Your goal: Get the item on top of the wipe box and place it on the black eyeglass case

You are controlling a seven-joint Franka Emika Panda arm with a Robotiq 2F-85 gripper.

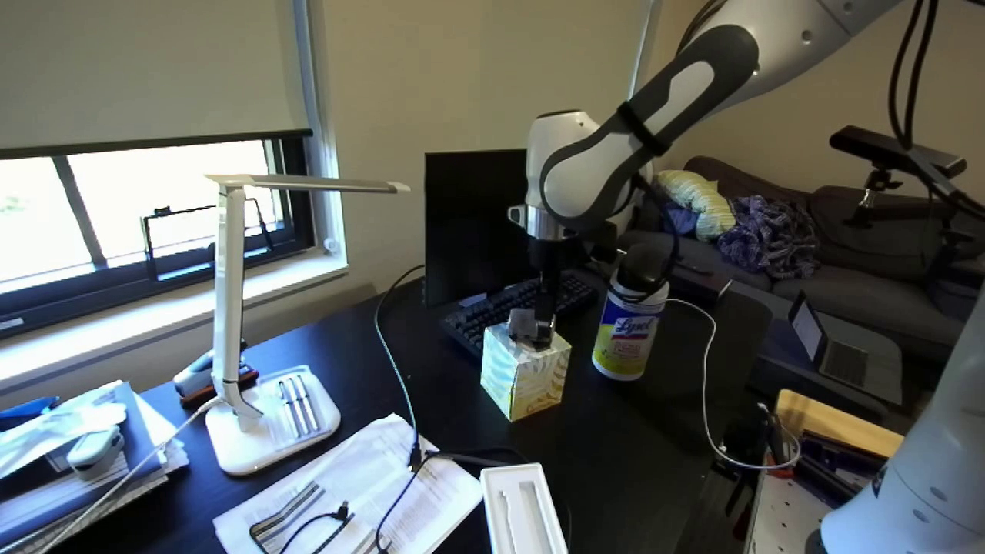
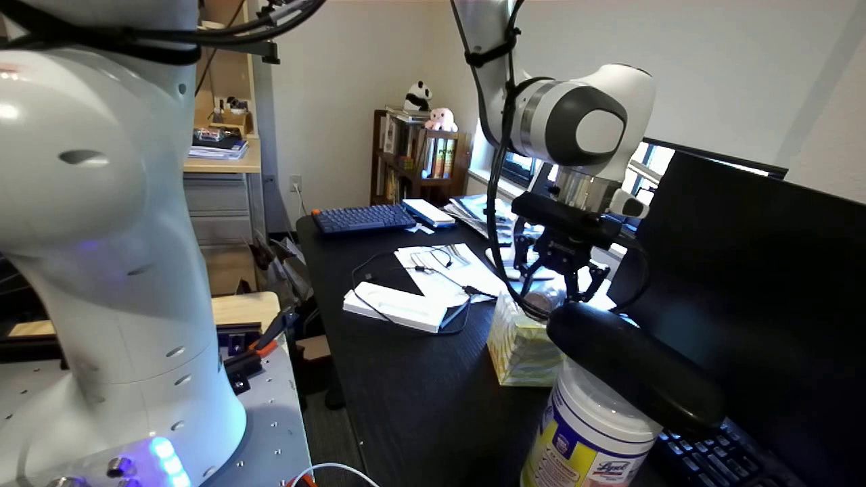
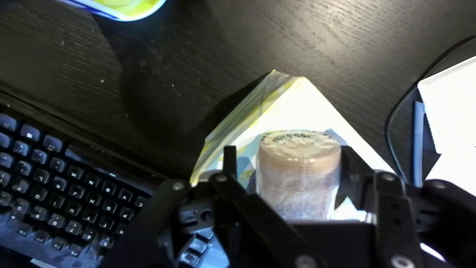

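The wipe box [image 1: 527, 382] is a pale yellow-green and white carton on the dark desk, also in an exterior view [image 2: 524, 352] and the wrist view [image 3: 297, 106]. On top of it lies the item, a clear-wrapped, tan and whitish cylinder [image 3: 297, 175], small in an exterior view [image 1: 523, 325]. My gripper [image 3: 290, 162] is open, with its fingers on either side of the item. A gap shows at the left finger; the right finger is very near or touching. The black eyeglass case [image 2: 636, 372] rests on the Lysol canister [image 2: 588, 433]; it also shows in an exterior view [image 1: 645, 265].
The Lysol canister stands beside the box. A black monitor [image 1: 477, 223] and keyboard [image 3: 63, 186] are behind it. Papers [image 1: 362, 492], a white tray [image 1: 523, 508], loose cables and a white lamp [image 1: 231, 308] are also on the desk.
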